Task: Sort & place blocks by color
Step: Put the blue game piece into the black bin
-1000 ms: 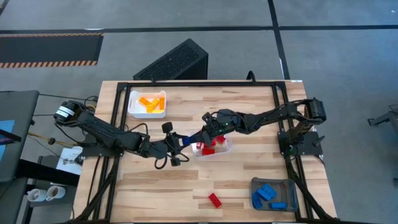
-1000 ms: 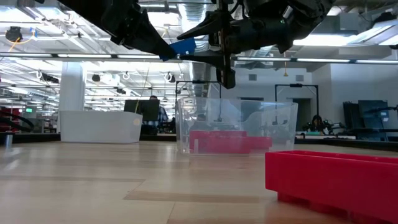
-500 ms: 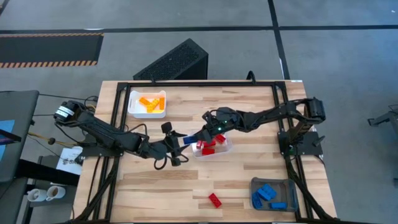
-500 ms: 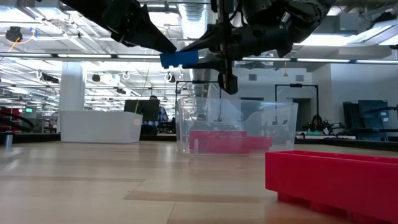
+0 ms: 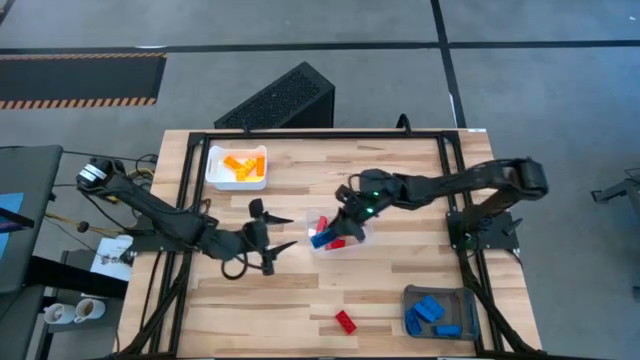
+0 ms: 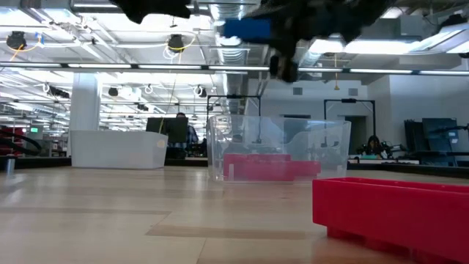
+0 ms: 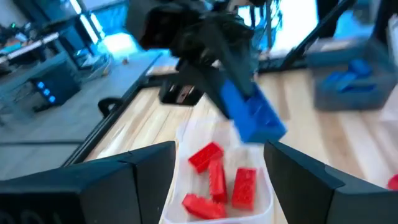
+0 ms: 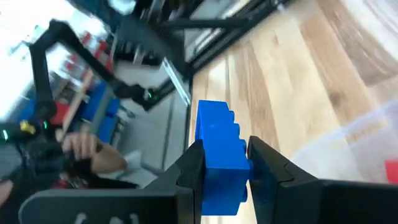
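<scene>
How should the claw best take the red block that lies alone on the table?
Grip the red block across its two long sides, at mid-length, coming straight down from above. It lies flat and diagonal on the table, with nothing beside it, so turn the claw to match.

In the low view both arms are cut off by the top edge, and the blue block (image 6: 247,28) up there is smeared by motion. A red block (image 6: 392,211) in the foreground runs off the right and bottom edges. The clear tray (image 6: 278,149) hides part of the red blocks (image 6: 269,166) behind its glare. In the left wrist view the right gripper (image 7: 205,43) is a dark blur. A blurred person (image 8: 87,155) shows in the right wrist view, cut by its edge.
</scene>
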You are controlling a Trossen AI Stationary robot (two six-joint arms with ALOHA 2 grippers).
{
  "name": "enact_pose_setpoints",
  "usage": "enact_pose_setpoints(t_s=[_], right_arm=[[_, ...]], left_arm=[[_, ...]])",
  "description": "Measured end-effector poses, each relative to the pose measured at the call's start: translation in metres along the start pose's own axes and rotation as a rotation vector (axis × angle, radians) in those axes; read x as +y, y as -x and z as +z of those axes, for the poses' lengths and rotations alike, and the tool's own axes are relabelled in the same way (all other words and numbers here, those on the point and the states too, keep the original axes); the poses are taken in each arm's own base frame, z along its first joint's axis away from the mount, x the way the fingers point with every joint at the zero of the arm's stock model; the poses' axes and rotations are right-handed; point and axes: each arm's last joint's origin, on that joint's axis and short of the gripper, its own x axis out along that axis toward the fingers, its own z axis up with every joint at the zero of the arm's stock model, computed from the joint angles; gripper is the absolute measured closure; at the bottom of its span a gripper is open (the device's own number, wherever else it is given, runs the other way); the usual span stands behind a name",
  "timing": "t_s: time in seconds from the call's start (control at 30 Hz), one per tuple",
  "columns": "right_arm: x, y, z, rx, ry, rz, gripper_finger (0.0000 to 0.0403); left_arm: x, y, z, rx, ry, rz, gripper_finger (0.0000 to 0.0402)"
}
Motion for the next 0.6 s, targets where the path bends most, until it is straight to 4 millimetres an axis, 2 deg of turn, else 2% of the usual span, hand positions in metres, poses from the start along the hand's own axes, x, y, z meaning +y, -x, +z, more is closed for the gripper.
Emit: enact_pose_setpoints(t_s=[0.17,0.37,0.6], right_arm=[[0.037,0.028,-0.015,0.038,0.073,-0.116,0.0305],[0.075,0.067,-0.052,0.202,0.074,-0.249,0.0305],[0.105,0.104,-0.102,0.414,-0.144,-0.373,0.0305]], left_arm=[[0.007,0.011,-0.014,-0.166,0.074,-0.1,0.0168],[0.019,0.021,-0.03,-0.4,0.183,-0.237,0.0168],[0.023,0.022,-0.034,-0.441,0.227,-0.293,0.0168]])
